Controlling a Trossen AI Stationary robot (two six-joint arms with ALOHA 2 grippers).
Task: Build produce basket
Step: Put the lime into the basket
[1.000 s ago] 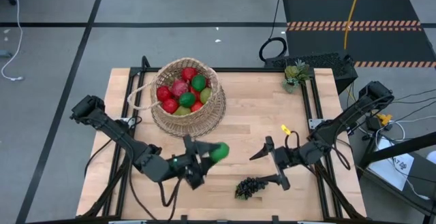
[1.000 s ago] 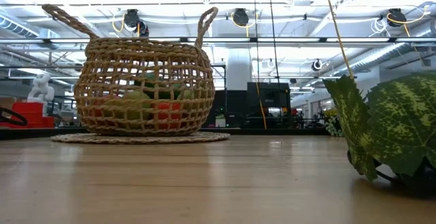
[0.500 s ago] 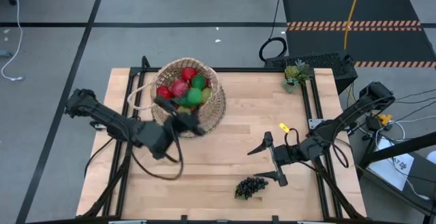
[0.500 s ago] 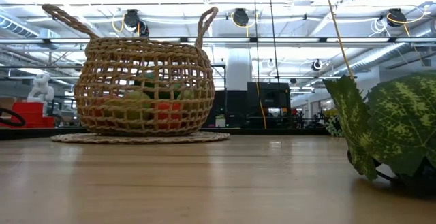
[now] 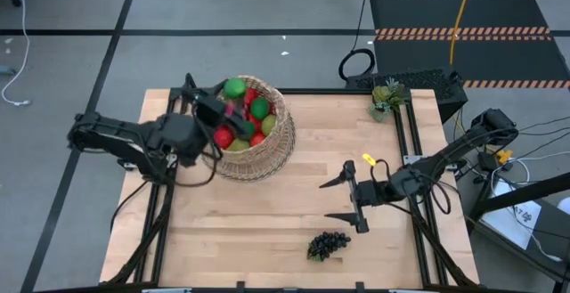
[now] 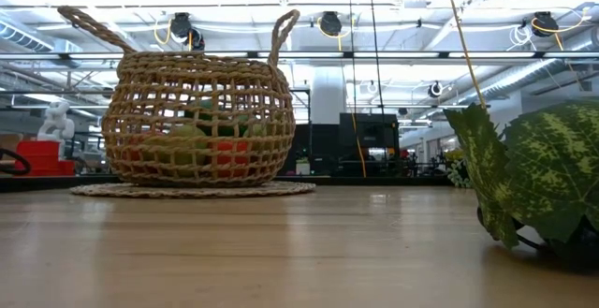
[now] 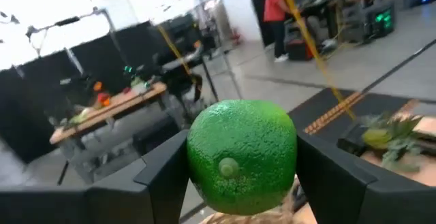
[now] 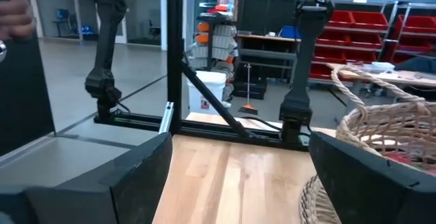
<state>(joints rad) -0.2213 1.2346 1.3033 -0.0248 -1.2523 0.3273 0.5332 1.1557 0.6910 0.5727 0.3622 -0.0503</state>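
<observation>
My left gripper is over the far rim of the basket, and its fingers are closed on a green lime. In the left wrist view the lime sits tight between my two dark fingers, with the top of the wicker just under it. The basket stands on the far left part of the table and already holds produce: red and green fruits. In the low view I see the basket upright with its loop handles up. My right gripper waits above the table near its right side, fingers spread wide, holding nothing. The grapes lie on the table near the front edge, just beside that gripper.
</observation>
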